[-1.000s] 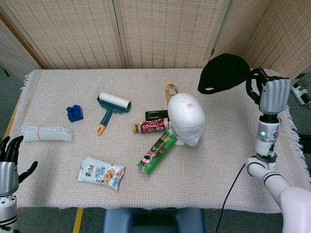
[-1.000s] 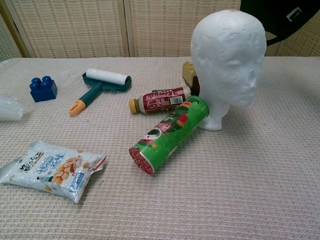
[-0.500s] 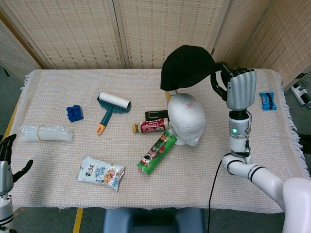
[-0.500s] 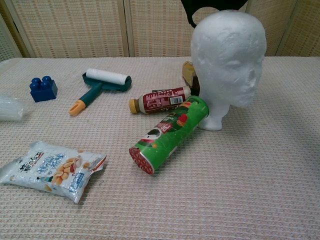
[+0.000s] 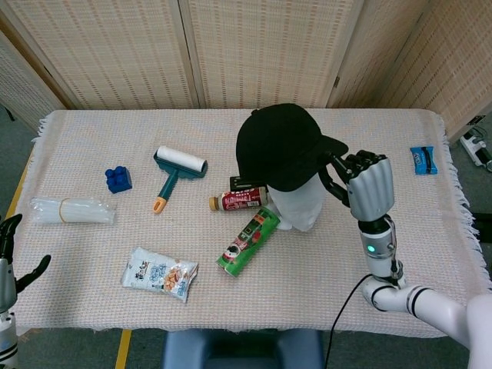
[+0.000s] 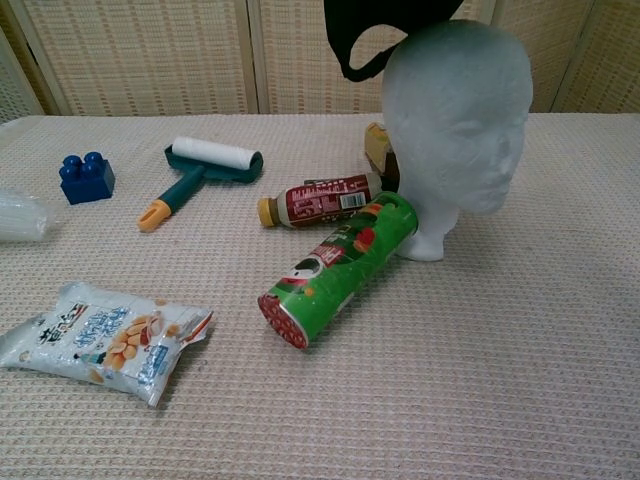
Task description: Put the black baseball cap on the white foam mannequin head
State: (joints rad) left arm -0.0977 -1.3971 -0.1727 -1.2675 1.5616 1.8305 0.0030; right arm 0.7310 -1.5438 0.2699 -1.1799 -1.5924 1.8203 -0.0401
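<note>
The black baseball cap [image 5: 281, 146] hangs over the white foam mannequin head [image 5: 297, 206], covering its crown in the head view. My right hand [image 5: 366, 184] grips the cap by its brim from the right side. In the chest view the cap [image 6: 378, 26] hovers just above the mannequin head [image 6: 462, 118], at the top edge; whether it touches the foam I cannot tell. My left hand [image 5: 8, 250] is low at the left border, off the table, fingers apart and holding nothing.
A green chip can [image 5: 248, 241] and a red bottle [image 5: 237, 201] lie against the mannequin's base. A lint roller [image 5: 176, 171], blue block [image 5: 118, 179], clear bag [image 5: 71, 210] and snack packet [image 5: 161, 273] lie to the left. A blue packet [image 5: 423, 159] is far right.
My right hand has carried the cap leftward, from the right to directly over the mannequin head. The left hand rose slightly.
</note>
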